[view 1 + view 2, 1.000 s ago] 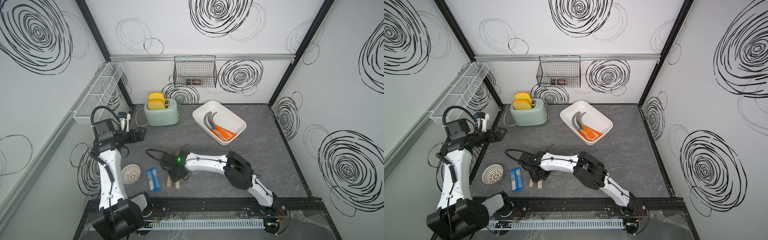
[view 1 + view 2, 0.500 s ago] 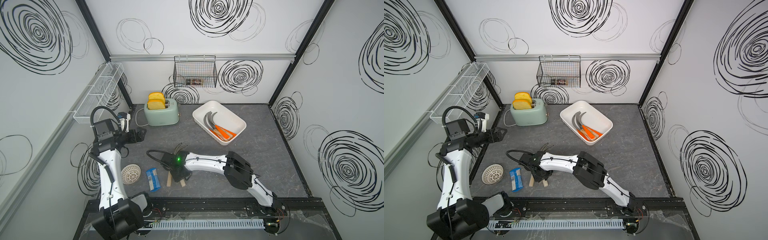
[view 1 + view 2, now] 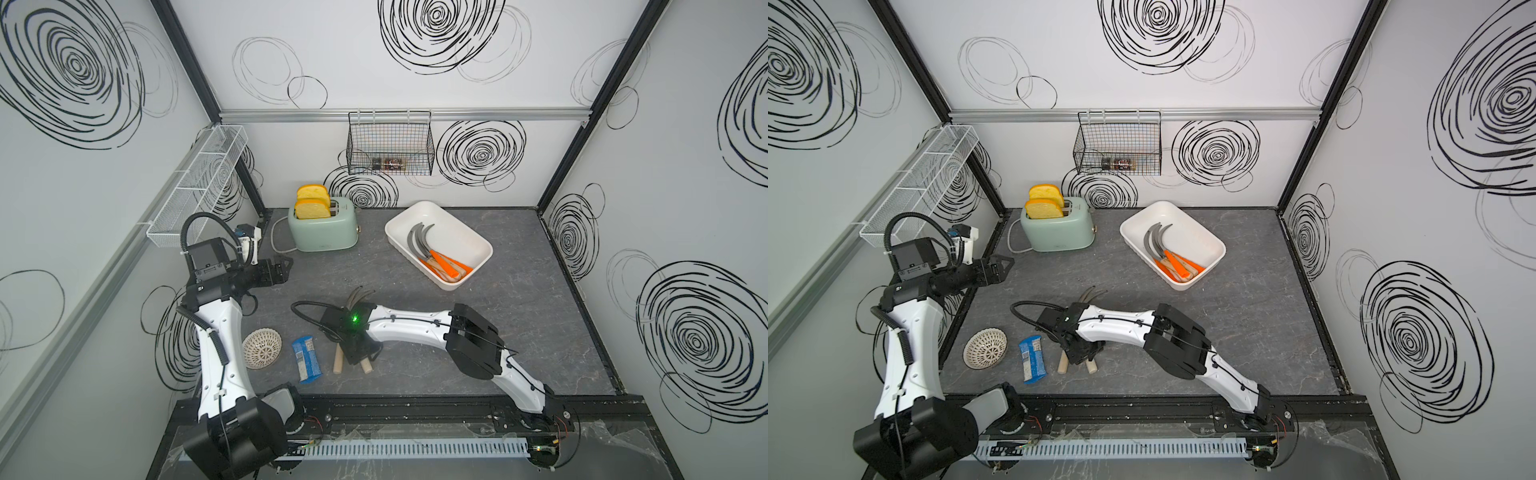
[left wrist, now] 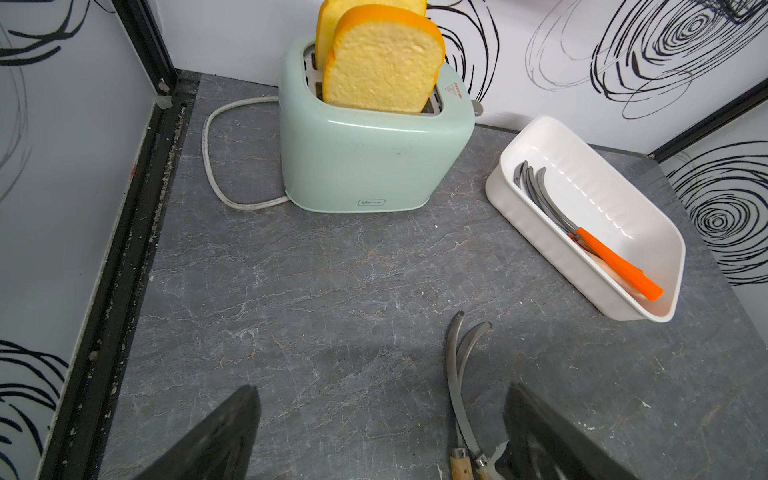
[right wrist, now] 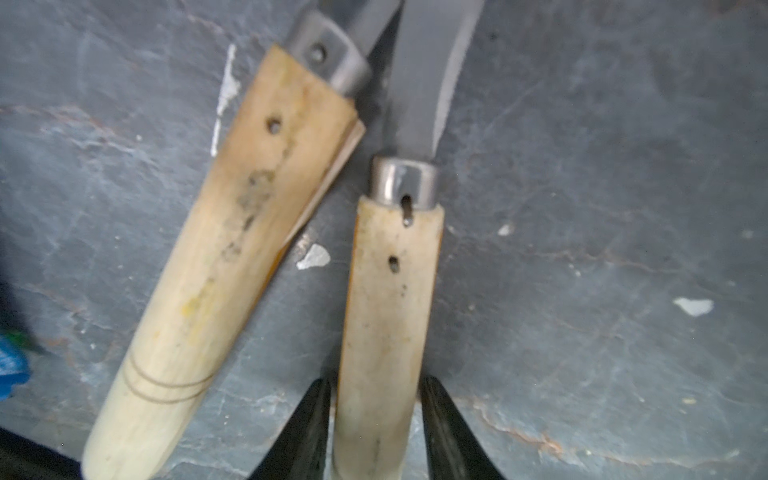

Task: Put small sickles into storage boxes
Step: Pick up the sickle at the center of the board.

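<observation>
R gripper (image 5: 376, 386): jaws clamped on the butt half of a small sickle with a pale, scuffed wooden handle, steel ferrule and curved grey metal blade (image 5: 390, 311). Black fingers (image 5: 316, 419) press both handle flanks. The held sickle sits low at front-centre of the grey stone-pattern tabletop (image 3: 519, 332), butt twd front rail (image 3: 365, 367), blade twd rear; table contact cannot be confirmed. Just beside it lies a second sickle of the same type (image 5: 216, 270), ungripped. Its handle carries a dark stain, two scored rings near the butt and a split sliver along one edge. Handles diverge at the butts and close up at the ferrules, where the blades overlap. In both top views the two blade tips (image 3: 359, 295) show beyond the R wrist. Beside the second sickle lie a blue rectangular snack packet (image 3: 306, 359) and a white perforated dome strainer (image 3: 262, 348). The white plastic rectangular tub with ribbed walls (image 3: 455, 237) stands diagonally at rear R-of-centre, well apart from the R gripper. The stored sickles (image 3: 419, 245) lie inside the tub: grey blades bunched at the rear end, orange handles plus min. one pale handle at the near end. A mint-green toaster with two bread slices (image 3: 324, 232) stands left of the tub. L gripper (image 4: 380, 388): jaws wide apart, empty, raised at the table's left edge.
</observation>
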Controlling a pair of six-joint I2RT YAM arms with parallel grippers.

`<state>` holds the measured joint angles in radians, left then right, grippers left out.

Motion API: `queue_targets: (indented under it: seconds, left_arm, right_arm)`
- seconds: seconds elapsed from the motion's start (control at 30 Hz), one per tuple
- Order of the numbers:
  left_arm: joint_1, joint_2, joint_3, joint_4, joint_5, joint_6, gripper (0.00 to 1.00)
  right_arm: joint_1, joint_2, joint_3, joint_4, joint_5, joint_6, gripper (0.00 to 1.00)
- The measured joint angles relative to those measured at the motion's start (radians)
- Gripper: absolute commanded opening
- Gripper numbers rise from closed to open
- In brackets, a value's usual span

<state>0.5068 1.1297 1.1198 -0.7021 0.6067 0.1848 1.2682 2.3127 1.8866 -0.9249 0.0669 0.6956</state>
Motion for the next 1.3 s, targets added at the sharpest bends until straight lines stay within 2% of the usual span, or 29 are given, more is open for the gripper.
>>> queue_targets:
  seconds: [0.23,0.5,0.73,0.9,1.3]
  left_arm:
    - [0.0,0.0,0.0,0.0,0.002,0.0,0.96]
    - [0.0,0.0,0.001,0.0,0.003,0.0,0.96]
    - [0.0,0.0,0.006,-0.001,0.005,-0.001,0.96]
    - [0.0,0.0,0.013,-0.001,0.009,-0.001,0.96]
    - [0.0,0.0,0.019,-0.001,0.018,-0.002,0.96]
  right_arm:
    - [0.0,0.001,-0.002,-0.003,0.012,0.0,0.32]
    - [-0.002,-0.019,-0.039,0.025,0.018,0.002,0.15]
    - [-0.013,-0.049,-0.09,0.071,0.01,0.0,0.09]
    - [-0.024,-0.06,-0.108,0.082,0.01,-0.017,0.0]
    - [-0.069,-0.085,-0.142,0.083,0.013,-0.078,0.0]
